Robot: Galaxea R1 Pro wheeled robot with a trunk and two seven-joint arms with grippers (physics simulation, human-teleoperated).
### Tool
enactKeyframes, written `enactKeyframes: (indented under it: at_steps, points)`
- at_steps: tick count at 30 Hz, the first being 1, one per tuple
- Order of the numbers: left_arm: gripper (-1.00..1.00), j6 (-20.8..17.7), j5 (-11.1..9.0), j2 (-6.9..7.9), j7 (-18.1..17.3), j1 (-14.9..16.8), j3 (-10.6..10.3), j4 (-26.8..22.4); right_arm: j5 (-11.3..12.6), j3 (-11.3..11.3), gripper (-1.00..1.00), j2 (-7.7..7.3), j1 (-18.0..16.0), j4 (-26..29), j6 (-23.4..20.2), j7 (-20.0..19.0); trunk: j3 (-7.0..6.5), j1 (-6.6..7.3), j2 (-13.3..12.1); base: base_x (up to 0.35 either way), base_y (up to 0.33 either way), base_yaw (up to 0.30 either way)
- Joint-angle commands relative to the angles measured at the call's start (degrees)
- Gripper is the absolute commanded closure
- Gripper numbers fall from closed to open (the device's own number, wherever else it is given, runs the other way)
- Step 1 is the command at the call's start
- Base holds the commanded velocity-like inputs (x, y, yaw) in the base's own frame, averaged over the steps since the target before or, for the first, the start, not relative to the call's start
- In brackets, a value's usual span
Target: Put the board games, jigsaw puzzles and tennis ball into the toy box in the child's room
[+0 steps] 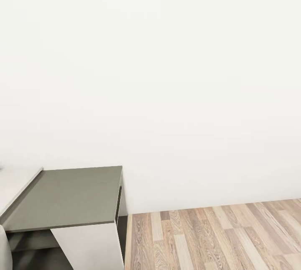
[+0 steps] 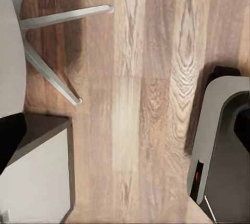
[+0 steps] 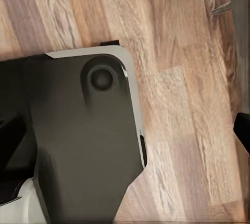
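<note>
Dark-grey side desk (image 1: pixel 71 196) against white wall (image 1: pixel 167 73), apparently bare

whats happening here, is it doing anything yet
Nothing is being handled at this moment. The head view faces a blank white wall with a dark-grey side desk at lower left and wood-plank floor to the right. Both wrist views look down at that floor, with parts of the robot's own base and pale chair legs. It looks to be on its way, with nothing in hand as far as these views show.
</note>
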State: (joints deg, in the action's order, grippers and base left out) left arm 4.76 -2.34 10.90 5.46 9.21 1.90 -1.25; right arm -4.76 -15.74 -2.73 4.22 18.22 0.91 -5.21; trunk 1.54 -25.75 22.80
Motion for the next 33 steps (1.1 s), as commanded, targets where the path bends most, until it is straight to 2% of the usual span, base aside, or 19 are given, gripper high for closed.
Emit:
enactKeyframes:
  at_steps: [1, 5, 6, 9, 10, 16, 21, 25, 33]
  points:
    - [-1.0, 0.28, -0.21, -0.13, 0.17, -0.21, 0.14, 0.12, -0.54, -0.46, -1.0, 0.05, 0.0, -0.51, 0.63, -0.01, 0.11, -0.04, 0.11, 0.0, 0.0, 0.0]
    - [-1.0, 0.55, -0.17, -1.36, 1.23, -1.86, 0.13, 0.29, -0.64, -0.38, -1.0, 0.55, 0.0, -4.52, 3.93, 3.24, 0.11, -0.04, 0.11, 0.0, 0.0, 0.0]
    - [-1.0, 0.76, -0.15, -2.01, 2.01, -2.77, 0.13, 0.32, -0.73, -0.34, -1.0, 0.91, 0.0, -6.2, 5.51, 5.25, 0.11, -0.04, 0.11, 0.0, 0.0, 0.0]
    - [-1.0, 1.56, -0.14, -2.73, 3.34, -3.89, 0.13, 0.34, -0.88, -0.28, -1.0, 1.53, 0.0, -8.16, 7.83, 8.59, 0.11, -0.04, 0.11, 0.0, 0.0, 0.0]
    - [-1.0, 2.3, -0.13, -3.02, 4.1, -4.35, 0.13, 0.35, -0.94, -0.24, -1.0, 2.11, 0.0, -8.97, 8.97, 10.77, 0.11, -0.04, 0.11, 0.0, 0.0, 0.0]
    - [-1.0, 3.74, -0.13, -3.4, 5.29, -5.1, 0.13, 0.37, -1.03, 0.33, -1.0, 4.09, 0.0, -10.16, 10.73, 15.72, 0.11, -0.04, 0.11, 0.0, 0.0, 0.0]
    - [-1.0, 3.98, -0.13, -3.46, 5.48, -5.6, 0.13, 0.37, -1.04, 2.06, -1.0, 4.51, 0.0, -10.33, 10.85, 16.61, 0.11, -0.04, 0.11, 0.0, 0.0, 0.07]
    - [-1.0, 4.08, -0.14, -3.5, 5.53, -5.92, 0.13, 0.37, -0.98, 4.36, -1.0, 4.63, 0.0, -10.38, 10.84, 16.89, 0.11, -0.04, 0.11, 0.0, 0.0, 0.226]
    - [-1.0, 4.16, -0.2, -3.53, 5.54, -6.03, 0.13, 0.37, -0.99, 5.66, -1.0, 4.64, 0.0, -10.39, 10.78, 16.9, 0.11, -0.04, 0.11, 0.0, 0.0, 0.268]
